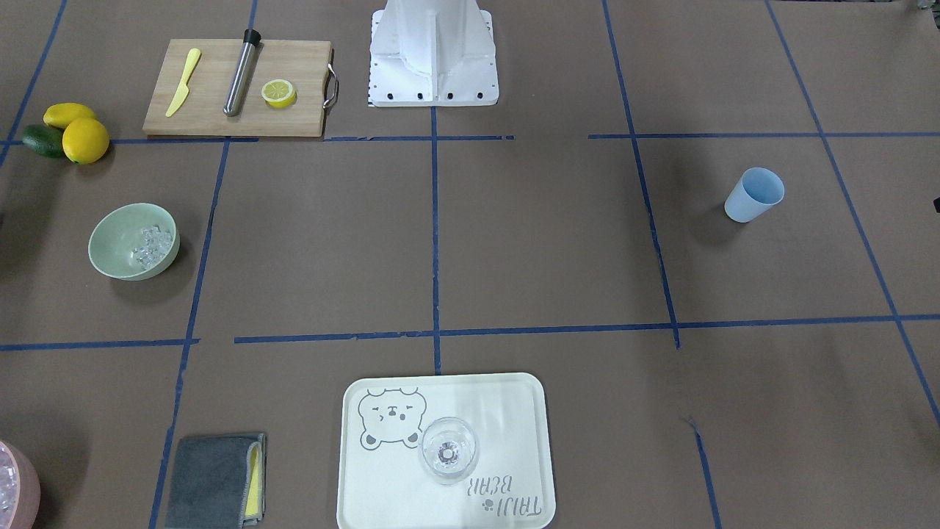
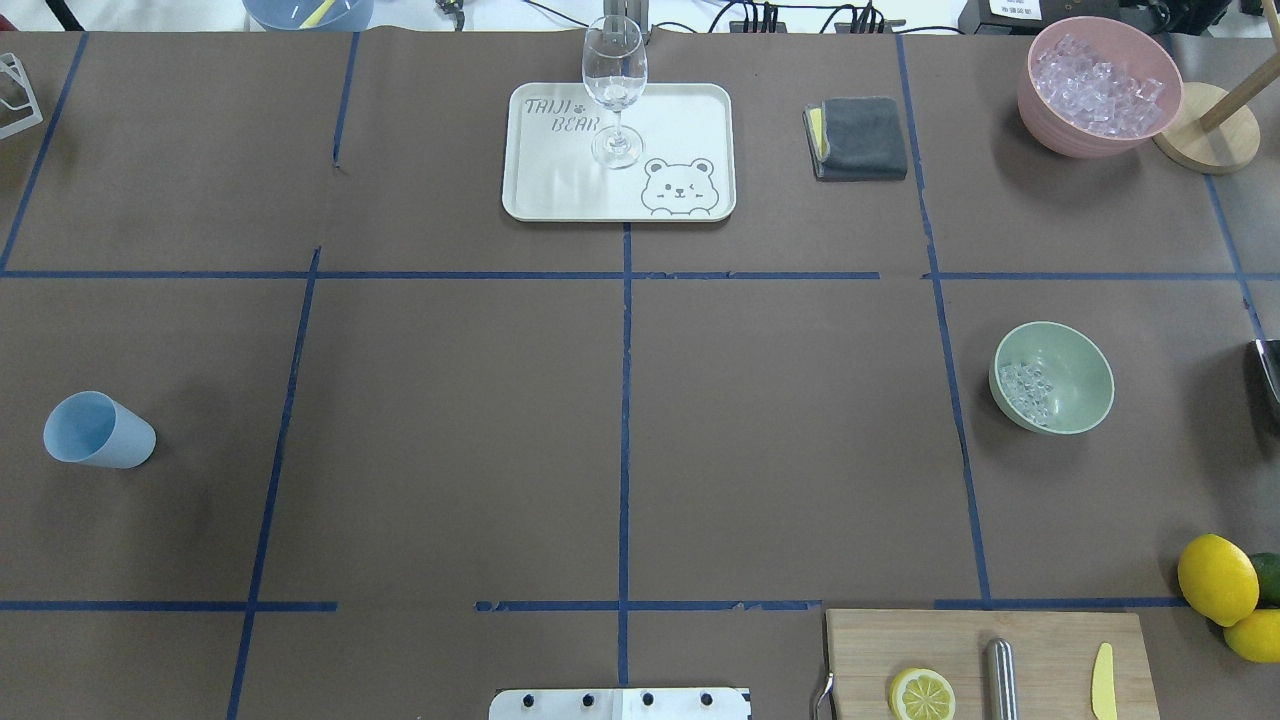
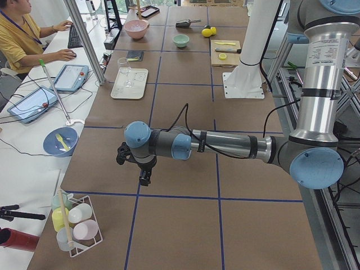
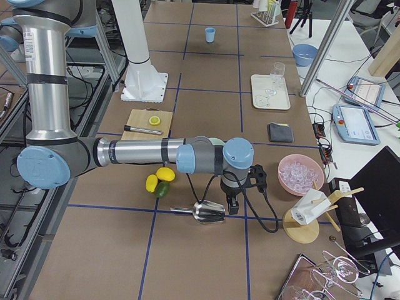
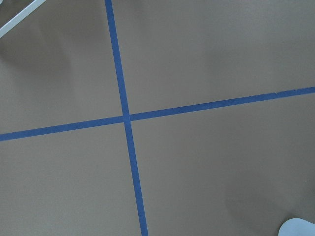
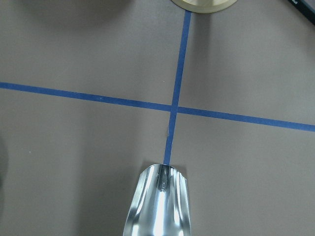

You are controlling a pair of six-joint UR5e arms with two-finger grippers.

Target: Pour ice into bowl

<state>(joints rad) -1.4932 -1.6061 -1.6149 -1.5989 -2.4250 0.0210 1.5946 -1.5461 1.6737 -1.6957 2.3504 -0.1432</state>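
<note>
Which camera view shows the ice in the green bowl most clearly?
The front-facing view: the ice lies unblocked in the bowl, single cubes showing. The overhead view shows it slightly smaller. The left view's bowl is too far to show ice; in the right view the right arm hides it. Wrist views miss it.
</note>
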